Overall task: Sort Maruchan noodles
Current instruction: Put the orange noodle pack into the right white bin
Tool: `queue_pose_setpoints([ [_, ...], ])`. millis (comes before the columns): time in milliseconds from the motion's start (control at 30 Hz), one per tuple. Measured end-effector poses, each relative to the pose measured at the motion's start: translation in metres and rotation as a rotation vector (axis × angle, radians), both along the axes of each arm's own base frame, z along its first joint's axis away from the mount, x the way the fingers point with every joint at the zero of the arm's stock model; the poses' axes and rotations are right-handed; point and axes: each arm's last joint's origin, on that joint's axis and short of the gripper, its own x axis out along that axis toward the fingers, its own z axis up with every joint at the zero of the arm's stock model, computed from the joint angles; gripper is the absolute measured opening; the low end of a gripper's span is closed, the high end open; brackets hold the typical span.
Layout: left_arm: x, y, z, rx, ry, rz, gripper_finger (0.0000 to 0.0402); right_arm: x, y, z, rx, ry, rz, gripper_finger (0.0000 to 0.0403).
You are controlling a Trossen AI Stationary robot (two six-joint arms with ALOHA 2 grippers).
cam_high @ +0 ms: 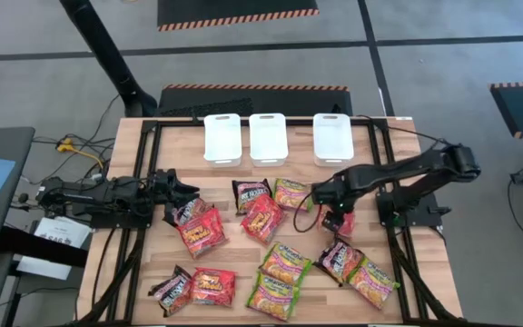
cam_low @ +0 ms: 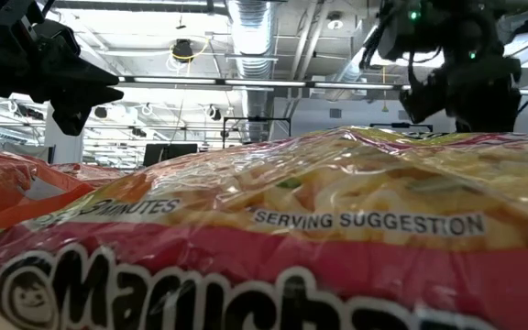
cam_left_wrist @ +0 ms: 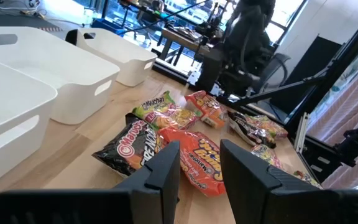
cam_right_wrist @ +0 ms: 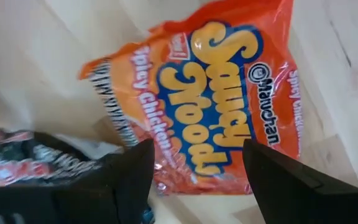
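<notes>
Red crinkly plastic sits right under your right gripper: the red packet lies flat on the table between its parted fingers, long axis toward 1 o'clock. Your left gripper, half-parted and empty, waits farther off at 9 o'clock.

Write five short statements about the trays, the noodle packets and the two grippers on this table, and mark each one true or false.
1. Three white trays stand in a row at the table's far edge. True.
2. One tray already holds packets. False: all three are empty.
3. The right gripper is open above an orange-red packet. True.
4. The left gripper holds a green packet. False: nothing is between its fingers.
5. Every packet is red. False: some are green-yellow or dark.
</notes>
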Motion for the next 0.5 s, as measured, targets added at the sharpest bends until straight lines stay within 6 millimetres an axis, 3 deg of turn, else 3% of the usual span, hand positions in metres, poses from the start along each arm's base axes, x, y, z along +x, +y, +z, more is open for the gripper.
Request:
queue_pose_setpoints([
  [333, 0.0, 0.0, 0.0, 0.0, 0.0, 0.004, 0.0102, 0.014, 0.007, -0.033, -0.027, 0.136, 0.013, 0.027],
  [500, 0.0, 0.0, 0.0, 0.0, 0.0, 0.005, 0.0102, 0.018, 0.007, -0.039, -0.018, 0.159, 0.01, 0.0257],
])
